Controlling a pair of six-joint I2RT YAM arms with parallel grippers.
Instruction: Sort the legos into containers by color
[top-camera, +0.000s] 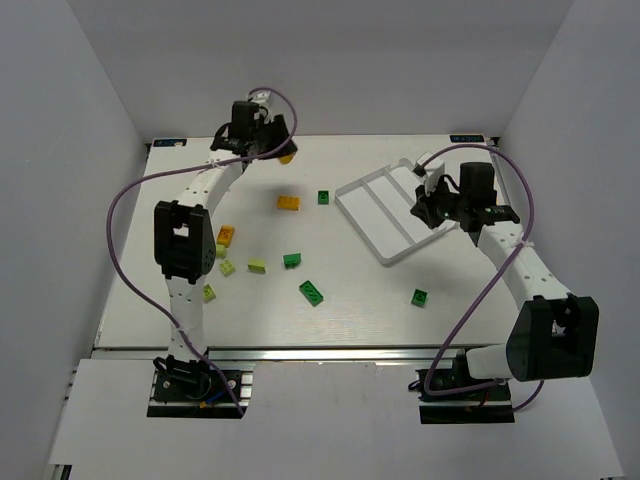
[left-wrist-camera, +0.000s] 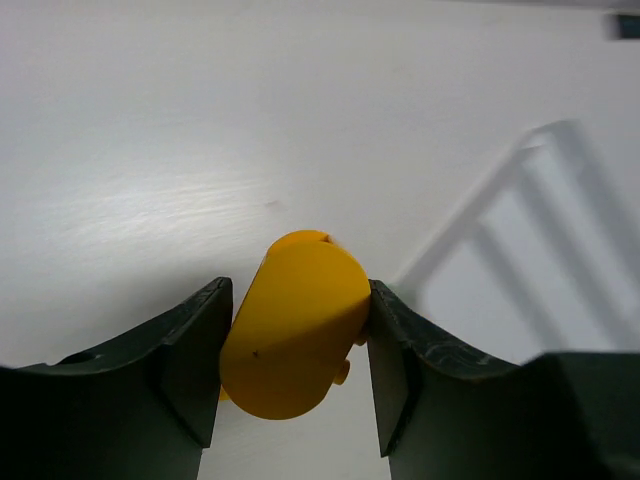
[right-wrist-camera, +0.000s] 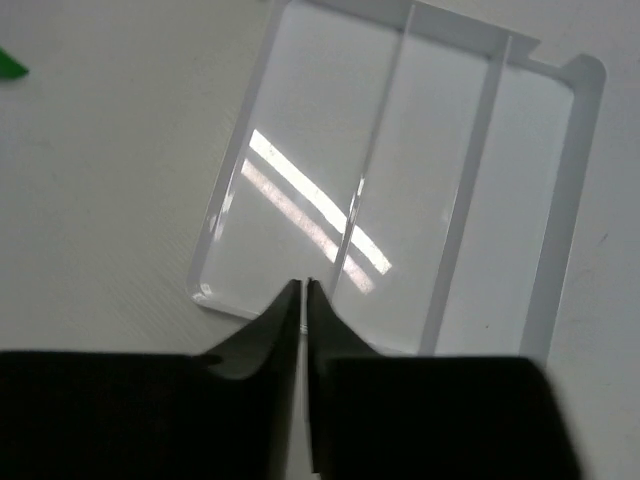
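White tabletop (top-camera: 330, 300): the tray (top-camera: 380, 210) is seen just ahead of the nearly closed right gripper (right-wrist-camera: 304, 290); a round orange brick (left-wrist-camera: 295, 345) is pinched between the jaws of the left gripper (left-wrist-camera: 297, 300), best carried level and released low in one compartment.

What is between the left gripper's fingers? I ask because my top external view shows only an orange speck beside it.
Observer: In the left wrist view, the left gripper is clamped on an orange brick with a rounded end, one finger pressed on each side.
Operator: And the right gripper? From above, its body hides the tips.
Observer: Its jaws stand almost together, only a sliver apart, with nothing visible between them.
Operator: Where do the tips sit?
Observer: Over the near rim of the white tray, just beside a divider. I cannot tell whether they touch it.
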